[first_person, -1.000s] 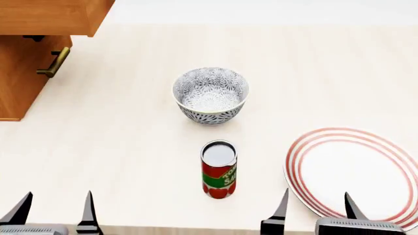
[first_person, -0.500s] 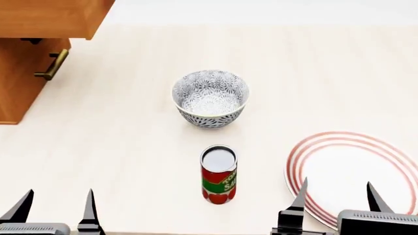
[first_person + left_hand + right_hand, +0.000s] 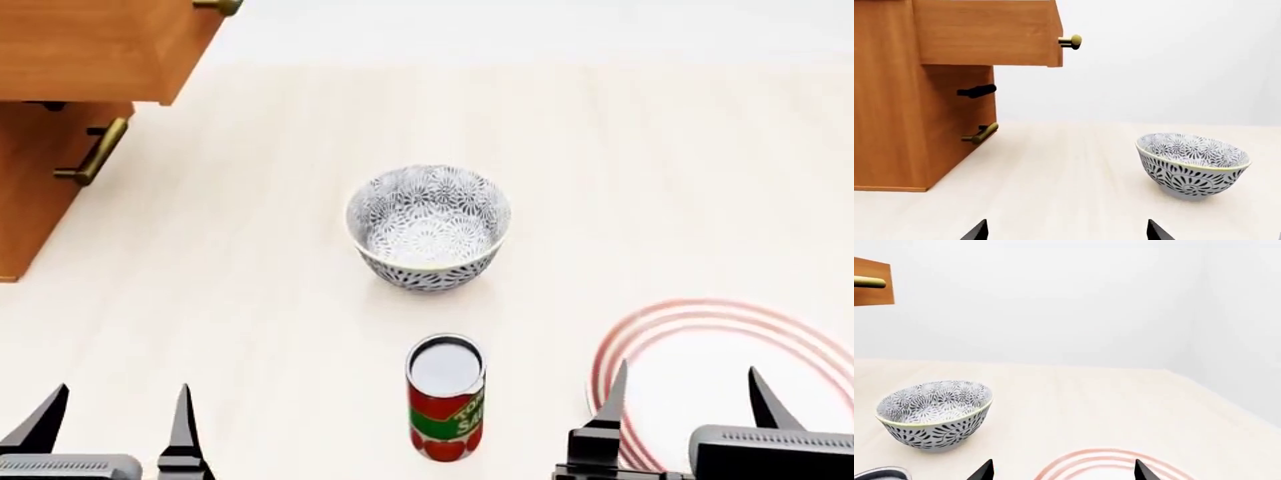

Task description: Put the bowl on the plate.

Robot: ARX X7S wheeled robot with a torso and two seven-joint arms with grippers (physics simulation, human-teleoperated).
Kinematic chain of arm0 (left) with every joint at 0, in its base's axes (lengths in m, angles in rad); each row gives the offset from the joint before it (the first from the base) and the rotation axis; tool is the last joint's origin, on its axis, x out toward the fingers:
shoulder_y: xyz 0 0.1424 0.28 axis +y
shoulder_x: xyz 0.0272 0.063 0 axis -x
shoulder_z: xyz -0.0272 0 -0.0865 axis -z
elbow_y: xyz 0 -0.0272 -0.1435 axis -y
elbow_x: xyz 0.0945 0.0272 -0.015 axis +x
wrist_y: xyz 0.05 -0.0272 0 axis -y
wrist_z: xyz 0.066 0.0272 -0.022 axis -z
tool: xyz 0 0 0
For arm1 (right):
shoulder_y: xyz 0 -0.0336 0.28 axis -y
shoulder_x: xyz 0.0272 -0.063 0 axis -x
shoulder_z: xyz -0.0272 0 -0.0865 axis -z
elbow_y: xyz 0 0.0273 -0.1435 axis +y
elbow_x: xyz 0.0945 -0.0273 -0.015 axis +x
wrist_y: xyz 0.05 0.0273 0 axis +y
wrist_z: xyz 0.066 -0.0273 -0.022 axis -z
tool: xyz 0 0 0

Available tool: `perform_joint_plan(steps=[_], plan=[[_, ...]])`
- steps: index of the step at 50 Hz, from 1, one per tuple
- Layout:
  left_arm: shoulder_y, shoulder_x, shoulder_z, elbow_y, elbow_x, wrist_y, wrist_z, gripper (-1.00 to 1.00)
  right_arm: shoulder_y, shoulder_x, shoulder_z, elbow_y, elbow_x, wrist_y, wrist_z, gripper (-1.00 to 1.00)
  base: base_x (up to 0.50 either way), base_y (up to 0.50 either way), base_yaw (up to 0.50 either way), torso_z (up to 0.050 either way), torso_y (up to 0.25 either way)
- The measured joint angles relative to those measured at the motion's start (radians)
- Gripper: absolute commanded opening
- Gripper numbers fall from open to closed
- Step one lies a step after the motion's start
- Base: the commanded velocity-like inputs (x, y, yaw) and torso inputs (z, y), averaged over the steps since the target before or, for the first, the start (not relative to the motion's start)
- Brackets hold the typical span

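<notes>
The bowl (image 3: 429, 227), white with a fine grey floral pattern, stands upright in the middle of the pale table; it also shows in the wrist views (image 3: 1192, 165) (image 3: 935, 414). The plate (image 3: 727, 355), white with red rings, lies at the front right, partly cut off by the picture's edge and partly behind my right gripper (image 3: 687, 400), which hangs open over its near-left part. Its red rim (image 3: 1107, 462) shows between the right fingertips. My left gripper (image 3: 116, 418) is open at the front left, over bare table, far from the bowl.
A red-and-green can (image 3: 445, 397) stands upright between the bowl and the front edge, left of the plate. A wooden cabinet (image 3: 60, 120) with an open drawer (image 3: 987, 32) and brass handles occupies the back left corner.
The head view has shifted, so bowl, can and plate sit lower in the picture. The right gripper moved right over the plate's edge a second ago and has held since. Left gripper unchanged.
</notes>
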Motion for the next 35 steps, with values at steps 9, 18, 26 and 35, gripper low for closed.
perform_joint_plan(steps=[9, 18, 26, 35], plan=[[-0.004, -0.006, 0.007, -0.002, -0.004, 0.003, -0.004, 1.0, 0.003, 0.004, -0.001, 0.004, 0.007, 0.0, -0.001, 1.0, 0.15, 0.0, 0.0, 0.0, 0.0], [-0.009, -0.012, 0.014, -0.004, -0.008, 0.003, -0.007, 1.0, 0.004, 0.007, -0.002, 0.012, 0.014, -0.005, -0.002, 1.0, 0.15, 0.0, 0.0, 0.0, 0.0], [-0.013, -0.016, 0.02, -0.005, -0.011, 0.004, -0.011, 1.0, 0.005, 0.011, -0.003, 0.009, 0.019, -0.002, 0.0, 1.0, 0.15, 0.0, 0.0, 0.0, 0.0], [-0.014, -0.02, 0.025, -0.004, -0.016, 0.003, -0.017, 1.0, 0.01, 0.018, -0.006, 0.003, 0.024, 0.006, 0.0, 1.0, 0.15, 0.0, 0.0, 0.0, 0.0]])
